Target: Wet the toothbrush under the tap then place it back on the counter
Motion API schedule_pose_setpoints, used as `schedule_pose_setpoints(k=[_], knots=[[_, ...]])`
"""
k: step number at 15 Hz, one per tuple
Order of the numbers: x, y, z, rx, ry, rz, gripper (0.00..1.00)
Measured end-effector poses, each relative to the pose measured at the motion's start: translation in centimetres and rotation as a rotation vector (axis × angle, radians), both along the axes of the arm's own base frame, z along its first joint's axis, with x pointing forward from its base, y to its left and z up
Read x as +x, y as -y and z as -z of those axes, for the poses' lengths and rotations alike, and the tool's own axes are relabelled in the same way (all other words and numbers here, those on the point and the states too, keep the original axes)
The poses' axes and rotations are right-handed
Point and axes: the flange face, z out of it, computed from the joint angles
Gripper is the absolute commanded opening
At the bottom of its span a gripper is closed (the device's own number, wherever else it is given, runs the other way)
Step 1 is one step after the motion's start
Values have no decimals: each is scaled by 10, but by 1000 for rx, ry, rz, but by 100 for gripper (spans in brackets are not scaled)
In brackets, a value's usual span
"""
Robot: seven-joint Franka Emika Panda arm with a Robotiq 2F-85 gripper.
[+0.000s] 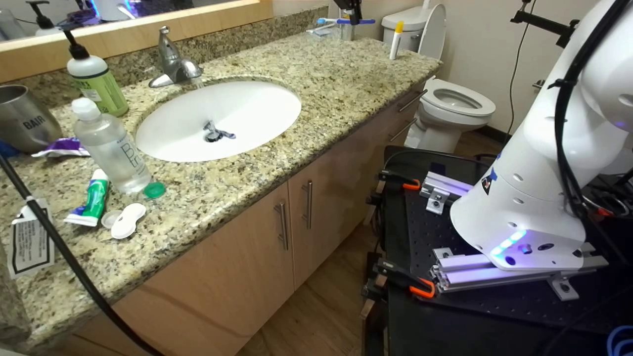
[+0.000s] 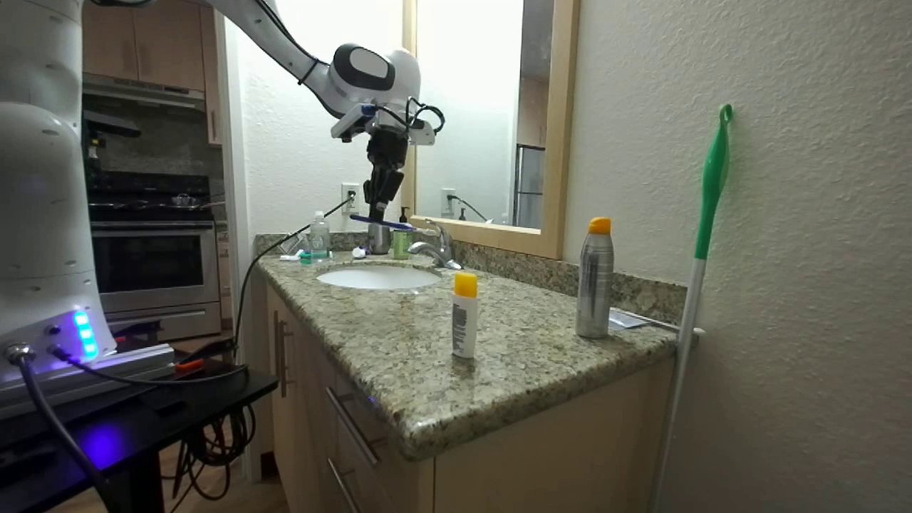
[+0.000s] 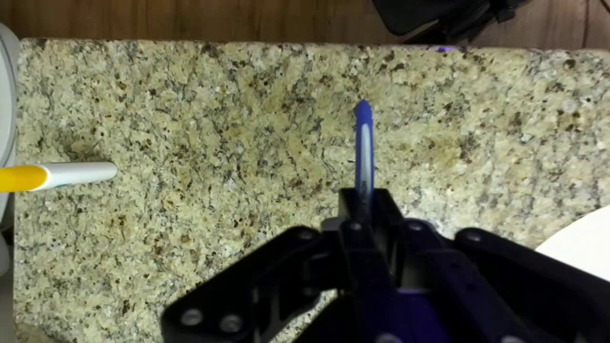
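Toothbrush [image 3: 364, 152] hangs roughly level in the gripper [image 2: 377, 211], whose fingers pinch its slim handle partway along, held in mid-air. A slip or twist is the likeliest trouble, since so narrow a shaft offers little to hold and any wetness would make it slicker; whether it is wet I cannot tell. Letting go at this height would probably send it bouncing. The handle looks like smooth blue plastic with a pale stripe and a rounded end.

Directly below the gripper, the table [image 3: 214, 119] is speckled granite with a glossy surface. To one side of the gripper opens the basin [image 3: 584, 250], a slick white oval into which a dropped brush could slide. Farther off, on the gripper's opposite side, an upright white bottle [image 3: 81, 174] with a yellow cap could topple if a low sweep caught it. Farthest, past the basin's back rim, stands the tap [image 1: 173, 64], curved shiny chrome; a careless swing could strike the brush's head against it.
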Motion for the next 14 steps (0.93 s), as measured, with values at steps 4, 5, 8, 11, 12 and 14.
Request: schedule_pose_setpoints(k=[4, 5, 8, 11, 12, 14], knots=[[-2, 2, -1, 9, -6, -9, 3], [2, -2, 1, 21, -14, -55, 3], [30, -42, 18, 67, -35, -206, 3], [66, -108, 39, 97, -60, -368, 3], [77, -127, 45, 107, -68, -422, 3], [94, -157, 56, 135, -89, -533, 10]])
